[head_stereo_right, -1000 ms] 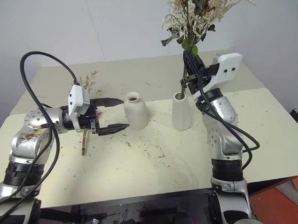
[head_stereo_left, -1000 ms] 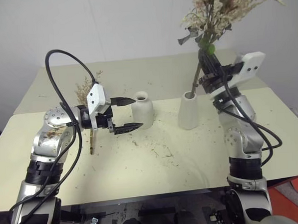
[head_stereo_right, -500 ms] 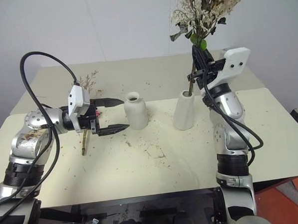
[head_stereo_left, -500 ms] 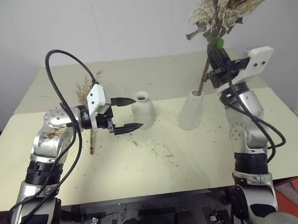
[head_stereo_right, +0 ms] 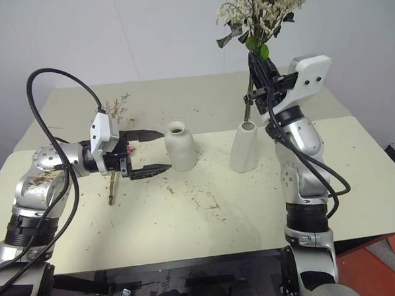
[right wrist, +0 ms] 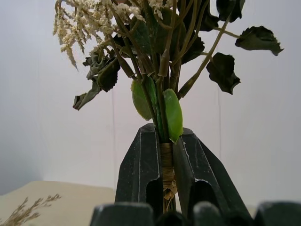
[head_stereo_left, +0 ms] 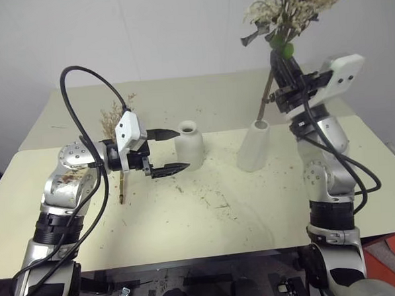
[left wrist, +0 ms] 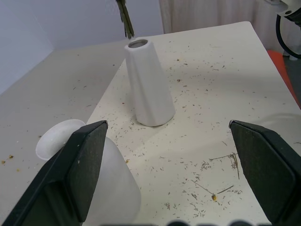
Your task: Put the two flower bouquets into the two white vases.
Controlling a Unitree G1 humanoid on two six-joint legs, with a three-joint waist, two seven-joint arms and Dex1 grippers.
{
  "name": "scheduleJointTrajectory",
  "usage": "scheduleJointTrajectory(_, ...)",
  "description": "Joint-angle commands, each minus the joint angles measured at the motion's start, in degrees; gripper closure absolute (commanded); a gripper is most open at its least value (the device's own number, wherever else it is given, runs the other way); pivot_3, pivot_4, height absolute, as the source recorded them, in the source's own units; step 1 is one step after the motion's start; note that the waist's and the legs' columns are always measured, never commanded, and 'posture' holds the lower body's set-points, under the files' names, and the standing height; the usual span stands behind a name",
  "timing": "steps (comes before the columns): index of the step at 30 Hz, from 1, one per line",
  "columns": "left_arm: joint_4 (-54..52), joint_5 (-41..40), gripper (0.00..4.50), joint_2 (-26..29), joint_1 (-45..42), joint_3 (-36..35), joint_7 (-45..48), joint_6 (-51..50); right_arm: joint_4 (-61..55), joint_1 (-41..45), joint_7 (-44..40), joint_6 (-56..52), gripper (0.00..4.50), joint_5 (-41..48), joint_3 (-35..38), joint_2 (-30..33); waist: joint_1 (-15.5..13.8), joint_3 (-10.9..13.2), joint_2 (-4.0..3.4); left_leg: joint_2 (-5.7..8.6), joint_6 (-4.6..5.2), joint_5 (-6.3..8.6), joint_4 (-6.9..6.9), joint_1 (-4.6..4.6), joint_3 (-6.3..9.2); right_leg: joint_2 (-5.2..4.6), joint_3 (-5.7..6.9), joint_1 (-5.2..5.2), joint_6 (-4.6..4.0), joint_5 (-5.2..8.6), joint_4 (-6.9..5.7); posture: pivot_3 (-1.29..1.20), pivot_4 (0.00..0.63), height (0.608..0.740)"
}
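Neither bouquet sits in a vase: right gripper (head_stereo_left: pixel 288 90) pinches the fuller cream-and-green leafy bouquet (head_stereo_left: pixel 289 7) at upper right, stem ends just above the tall tapered white ceramic vase (head_stereo_left: pixel 254 145); left gripper (head_stereo_left: pixel 166 150) hangs spread; the slim tan dried-grass bunch (head_stereo_left: pixel 112 119) lies at left.

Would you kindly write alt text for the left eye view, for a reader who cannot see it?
The right gripper holds the fuller bouquet upright, its stem ends at the mouth of the tapered vase. The left gripper hangs open beside the bottle-shaped vase, the slim dried bunch lying behind it.
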State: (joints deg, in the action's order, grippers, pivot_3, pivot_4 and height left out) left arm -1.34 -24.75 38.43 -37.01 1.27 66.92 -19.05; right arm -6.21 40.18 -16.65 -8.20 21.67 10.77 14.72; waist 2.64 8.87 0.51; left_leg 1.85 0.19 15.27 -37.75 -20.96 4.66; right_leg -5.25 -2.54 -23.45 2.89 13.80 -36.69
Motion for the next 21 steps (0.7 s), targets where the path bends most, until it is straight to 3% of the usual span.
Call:
scheduleJointTrajectory(1,-1.5,-0.3,0.00,0.7,0.3,-1.3,-0.3,0.5,-3.5,0.2,0.3,-0.4,4.32,1.0,-0.1,-0.2,0.0,0.0,0.00,0.00,0.00,0.00,0.00,0.00,0.00,0.00,0.00,0.00,0.00,0.00,0.00,0.00,0.150,0.740)
scheduleJointTrajectory(21,-1.0,-0.2,0.00,0.5,-0.3,-1.1,0.0,0.8,-2.7,-2.6,-0.3,0.6,4.32,0.6,0.5,-0.2,0.0,0.0,0.00,0.01,0.00,0.00,0.00,0.00,-0.01,0.00,0.00,0.00,0.00,0.00,0.00,0.00,0.150,0.740)
